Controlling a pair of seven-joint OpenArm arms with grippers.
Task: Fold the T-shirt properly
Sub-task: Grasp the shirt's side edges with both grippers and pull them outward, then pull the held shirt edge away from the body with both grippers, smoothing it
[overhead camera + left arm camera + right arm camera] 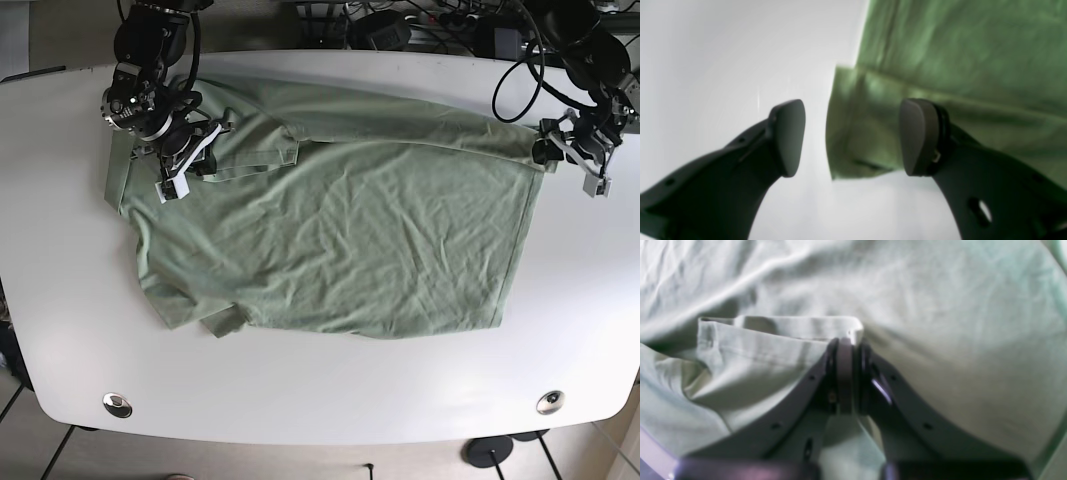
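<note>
A green T-shirt (340,230) lies spread and wrinkled on the white table (320,400). My right gripper (205,150) is at the shirt's upper left. In the right wrist view the right gripper (850,343) is shut on a folded hemmed edge of the shirt (780,323). My left gripper (548,150) is at the shirt's upper right corner. In the left wrist view the left gripper (853,133) is open, and the shirt's corner (873,100) lies between its fingers, with one finger (790,136) over bare table.
Cables and equipment (420,25) crowd the table's back edge. Two round metal fittings (117,404) (550,402) sit near the front corners. Bare white table surrounds the shirt at the front and on both sides.
</note>
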